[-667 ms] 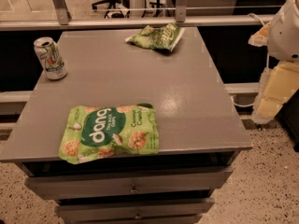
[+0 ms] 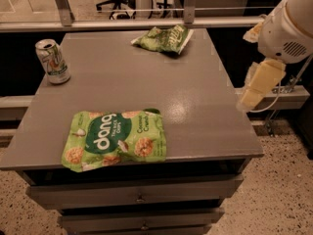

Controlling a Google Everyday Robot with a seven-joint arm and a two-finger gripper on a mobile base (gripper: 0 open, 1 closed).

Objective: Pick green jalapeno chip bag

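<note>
The green jalapeno chip bag (image 2: 164, 38), small, wrinkly and mottled green with a whitish edge, lies at the far end of the grey table (image 2: 195, 97), right of its middle. My gripper (image 2: 250, 99), with cream-coloured fingers pointing down and left, hangs beside the table's right edge, off the tabletop. It is well short of the bag, to the bag's right and nearer to me. It holds nothing that I can see.
A larger lime-green "dang" bag (image 2: 115, 140) lies at the table's front left. A drink can (image 2: 53, 60) stands at the left edge. Drawers (image 2: 139, 197) sit under the tabletop. A rail (image 2: 146, 22) and glass partition run behind the table.
The arm and gripper have moved left, closer to the table's right edge. The bags and the can have not moved.
</note>
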